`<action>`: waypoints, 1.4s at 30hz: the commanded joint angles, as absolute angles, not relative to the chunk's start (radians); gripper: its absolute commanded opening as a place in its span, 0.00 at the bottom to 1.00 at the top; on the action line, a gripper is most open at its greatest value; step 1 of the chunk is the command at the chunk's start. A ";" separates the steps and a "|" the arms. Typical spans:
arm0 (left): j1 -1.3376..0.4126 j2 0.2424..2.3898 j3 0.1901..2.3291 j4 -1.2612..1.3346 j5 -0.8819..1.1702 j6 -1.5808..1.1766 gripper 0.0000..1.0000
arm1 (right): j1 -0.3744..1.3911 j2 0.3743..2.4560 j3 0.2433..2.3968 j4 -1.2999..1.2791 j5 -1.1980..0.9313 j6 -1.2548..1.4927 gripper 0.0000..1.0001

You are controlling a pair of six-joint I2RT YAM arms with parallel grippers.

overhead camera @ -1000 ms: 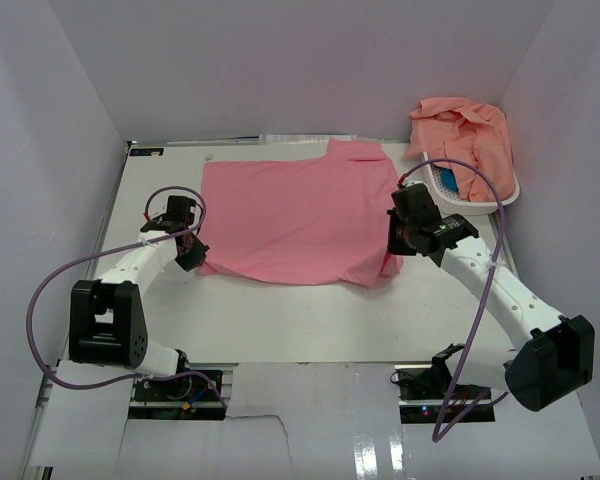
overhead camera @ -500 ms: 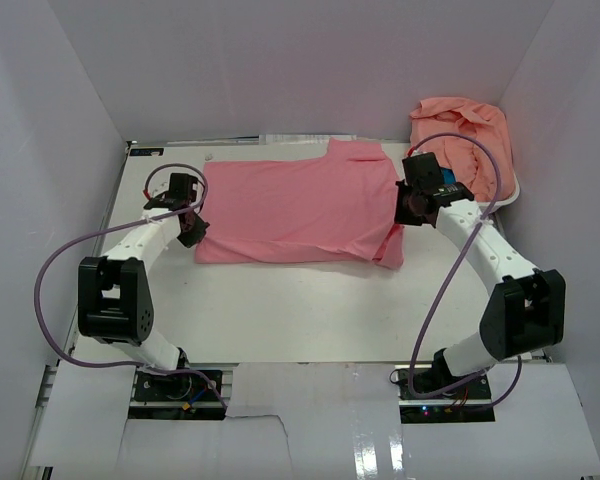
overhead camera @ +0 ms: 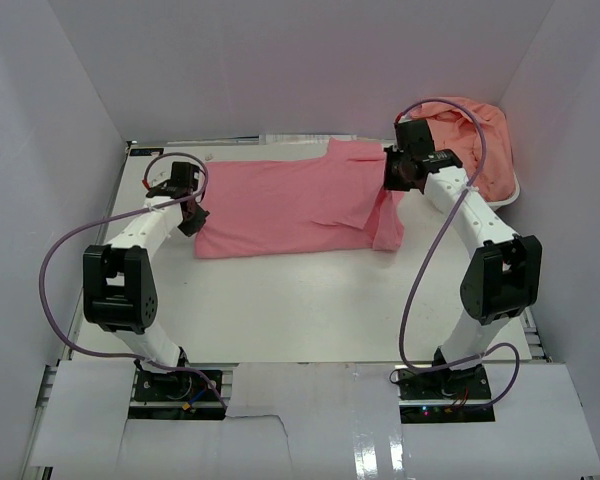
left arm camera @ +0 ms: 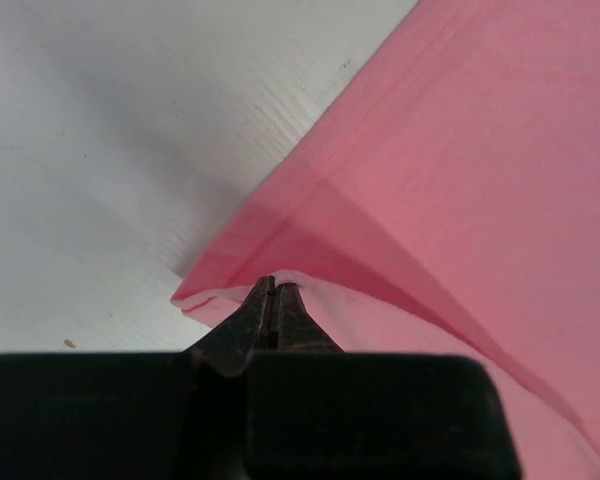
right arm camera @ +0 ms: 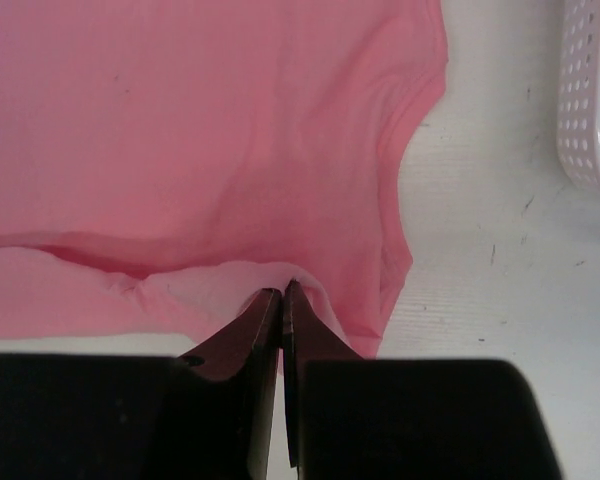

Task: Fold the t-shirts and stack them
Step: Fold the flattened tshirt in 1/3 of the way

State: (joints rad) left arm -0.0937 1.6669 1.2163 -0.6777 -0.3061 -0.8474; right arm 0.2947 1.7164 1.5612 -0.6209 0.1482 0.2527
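A pink t-shirt [overhead camera: 290, 205] lies spread across the back half of the white table, its near edge lifted and carried toward the back. My left gripper [overhead camera: 192, 222] is shut on the shirt's left near corner [left arm camera: 230, 285]. My right gripper [overhead camera: 392, 180] is shut on the shirt's right near edge [right arm camera: 310, 290], and cloth hangs below it. In the right wrist view the shirt's body lies flat beyond the jaws. Salmon-peach t-shirts [overhead camera: 475, 140] are heaped in the basket at the back right.
The white slotted basket [overhead camera: 512, 190] stands at the back right corner, and its wall shows in the right wrist view [right arm camera: 590, 90]. White walls close in the left, back and right sides. Bare table [overhead camera: 300, 300] lies between the shirt and the arm bases.
Both grippers have moved toward the back with the shirt's near edge, so the shirt's visible depth has shrunk. The right gripper has risen and travelled further back than the left.
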 commanded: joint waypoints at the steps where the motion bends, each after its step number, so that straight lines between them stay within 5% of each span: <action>1: -0.089 1.670 1.279 -0.690 -0.348 -0.854 0.00 | 0.285 1.759 1.652 -0.624 0.135 0.226 0.08; 25: -0.087 1.813 1.431 -0.719 -0.348 -0.828 0.00 | 0.265 1.995 1.903 -0.660 0.121 0.206 0.08; 27: -0.089 1.830 1.440 -0.721 -0.345 -0.821 0.00 | 0.264 2.020 1.939 -0.669 0.124 0.203 0.12; 29: -0.089 1.847 1.463 -0.727 -0.336 -0.808 0.00 | 0.261 2.057 1.989 -0.679 0.138 0.202 0.38; 30: -0.089 1.855 1.473 -0.741 -0.334 -0.807 0.03 | 0.259 2.068 2.003 -0.681 0.147 0.202 0.51; 31: -0.087 1.868 1.480 -0.747 -0.333 -0.808 0.12 | 0.256 2.081 2.020 -0.683 0.158 0.201 0.76; 32: -0.087 1.871 1.488 -0.752 -0.330 -0.805 0.39 | 0.255 2.085 2.043 -0.681 0.179 0.196 0.84; 34: -0.086 1.870 1.497 -0.770 -0.340 -0.807 0.64 | 0.247 2.076 2.060 -0.690 0.189 0.195 0.88; 35: -0.084 1.861 1.508 -0.778 -0.347 -0.807 0.89 | 0.247 2.063 2.043 -0.692 0.202 0.192 0.89; 36: -0.086 1.852 1.512 -0.788 -0.368 -0.805 0.98 | 0.247 2.047 2.022 -0.686 0.206 0.189 0.89; 42: -0.089 1.735 1.491 -0.793 -0.380 -0.762 0.98 | 0.250 1.807 1.593 -0.598 0.134 0.204 0.89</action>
